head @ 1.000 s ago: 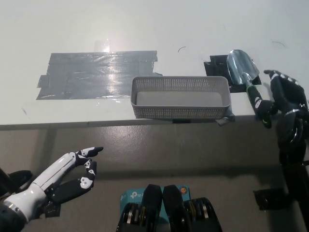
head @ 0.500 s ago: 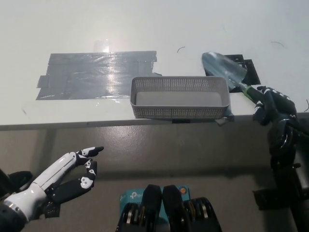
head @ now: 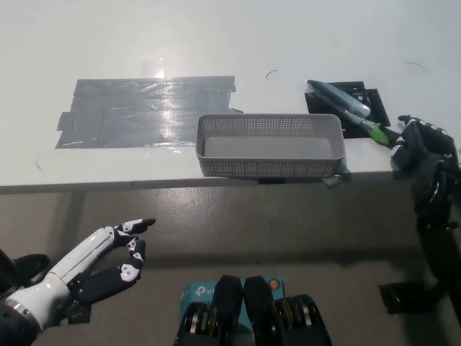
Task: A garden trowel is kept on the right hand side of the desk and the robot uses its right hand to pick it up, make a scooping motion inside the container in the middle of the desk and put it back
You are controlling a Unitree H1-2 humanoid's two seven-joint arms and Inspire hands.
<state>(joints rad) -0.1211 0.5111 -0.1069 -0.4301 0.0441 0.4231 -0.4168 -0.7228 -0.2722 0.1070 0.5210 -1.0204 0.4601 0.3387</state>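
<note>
Head view: right hand (head: 423, 150) fingers touch the garden trowel (head: 342, 99) at its handle, blade reaching away from them beside the container (head: 266, 167) on the bench (head: 216, 43). Left hand (head: 101, 261) rests open, spread.

Trowel (head: 344, 104) now edge-on against right hand (head: 422, 148)

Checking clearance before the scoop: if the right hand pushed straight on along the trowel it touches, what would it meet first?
Probably nothing: the trowel against the right hand aims behind the container, toward bare desk; height unclear.
</note>
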